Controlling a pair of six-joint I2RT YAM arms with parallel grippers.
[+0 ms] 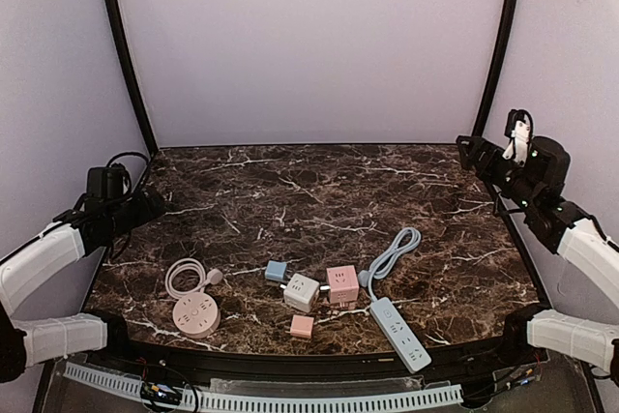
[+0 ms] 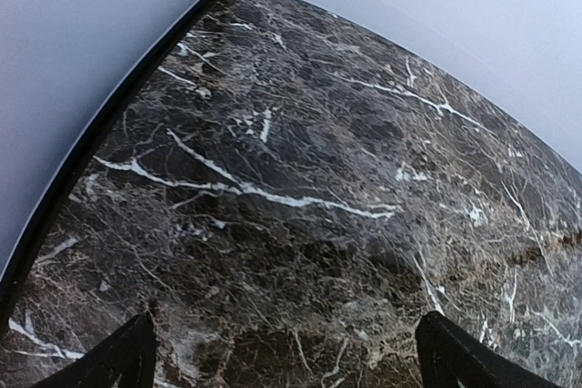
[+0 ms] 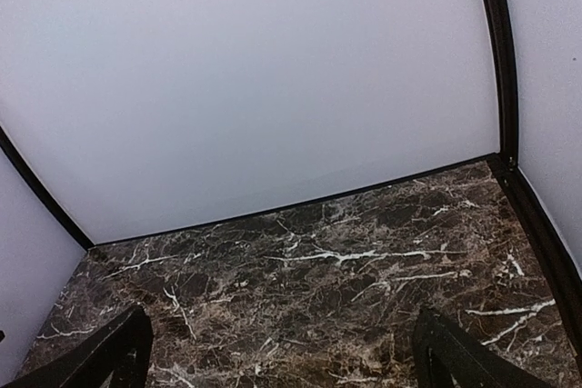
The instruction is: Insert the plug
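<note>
In the top view a white power strip (image 1: pixel 399 332) with a grey-blue cord (image 1: pixel 392 255) lies at the front right. A round pink socket hub (image 1: pixel 196 315) with a coiled cord and plug (image 1: pixel 214 277) lies at the front left. Between them sit cube adapters: blue (image 1: pixel 277 271), white (image 1: pixel 301 291), pink (image 1: pixel 341 284) and a small pink one (image 1: pixel 302 326). My left gripper (image 1: pixel 155 202) is raised at the left edge, open and empty (image 2: pixel 286 352). My right gripper (image 1: pixel 471 154) is raised at the back right, open and empty (image 3: pixel 282 352). Both wrist views show only bare marble and walls.
The dark marble table (image 1: pixel 319 200) is enclosed by white walls with black corner posts (image 1: pixel 121 41). A perforated strip (image 1: pixel 319 398) runs along the near edge.
</note>
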